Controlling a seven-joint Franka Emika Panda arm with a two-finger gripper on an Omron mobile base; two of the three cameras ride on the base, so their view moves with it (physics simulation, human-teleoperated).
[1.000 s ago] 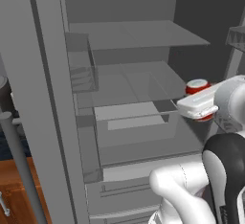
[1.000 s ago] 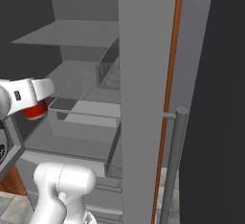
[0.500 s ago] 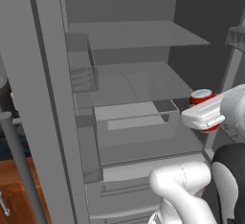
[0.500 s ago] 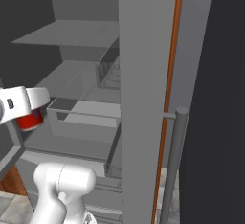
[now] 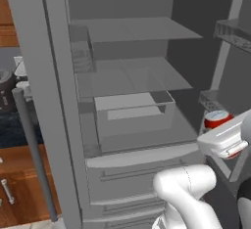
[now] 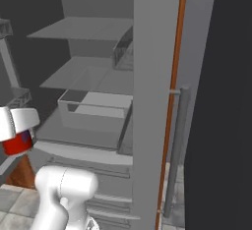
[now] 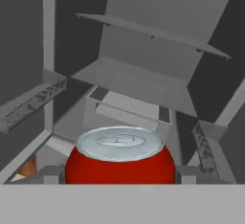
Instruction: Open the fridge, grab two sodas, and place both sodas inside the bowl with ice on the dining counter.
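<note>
The fridge (image 5: 132, 91) stands wide open ahead of the gripper (image 7: 119, 175), shelves bare, a clear drawer (image 5: 135, 113) low in the middle. Down at the hand: the red soda can (image 7: 119, 158) sits upright between the fingers (image 7: 52, 174), silver top facing the camera, jaws set wide and pressed against its sides, so it looks held. From the base cameras the can (image 5: 218, 120) rides outside the shelves. This reads as the carry-out step for the first soda. Next: swing clear of the doors and head for the bowl, can kept upright.
</note>
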